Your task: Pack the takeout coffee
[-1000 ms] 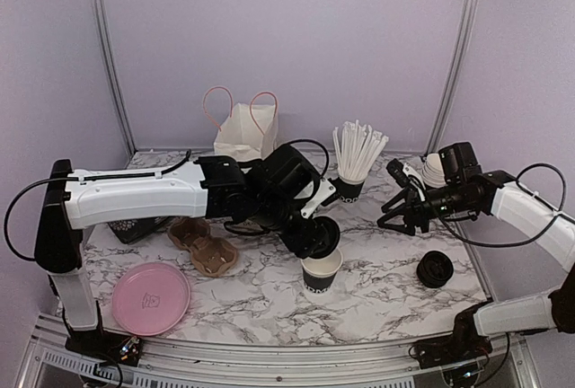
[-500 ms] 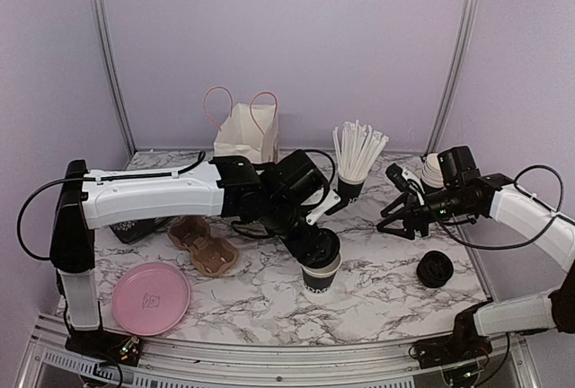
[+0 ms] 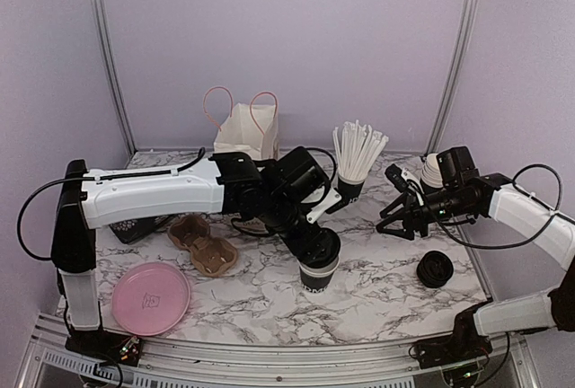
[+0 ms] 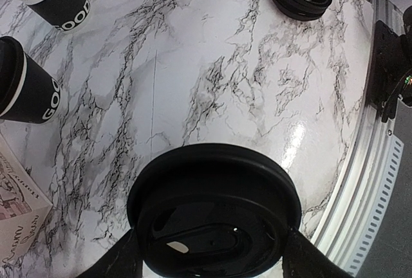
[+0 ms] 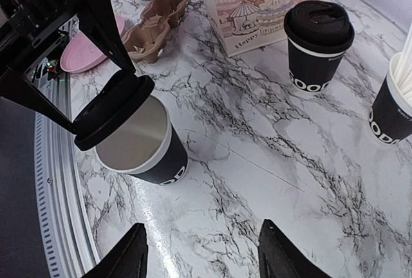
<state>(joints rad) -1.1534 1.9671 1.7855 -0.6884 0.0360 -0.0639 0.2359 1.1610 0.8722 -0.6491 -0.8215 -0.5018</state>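
left claw (image 3: 320,249): closed on the black lid (image 5: 112,111); one finger on each side of the lid's edge
black lid: tipped over the open black cup (image 5: 145,152); its low edge is at the cup's rim and its other edge is up, so the pale inside shows; I cannot tell if lid and cup touch
open black cup: stands up straight near the middle of the marble table (image 3: 386,303); white letters near its bottom
lidded black cup (image 5: 318,40): stands just beside the paper bag (image 5: 264,8); its lid sits flat on top; the top camera cannot see it behind the left arm
right claw (image 5: 203,259): part open with nothing in it; up over the right side of the table, well apart from the open black cup
straw cup (image 3: 350,186): a black cup full of white straws; at the back, between the two arms
paper bag: white with pink handles; bears and a cake are drawn on it; at the back of the table
cup carrier (image 3: 202,244): brown; lies flat under the left arm
pink plate (image 3: 151,296): at the front left, near the cup carrier
pile of black lids (image 3: 435,268): on the table at the right, below the right arm
stack of cups (image 3: 433,171): pale; partly hidden behind the right arm
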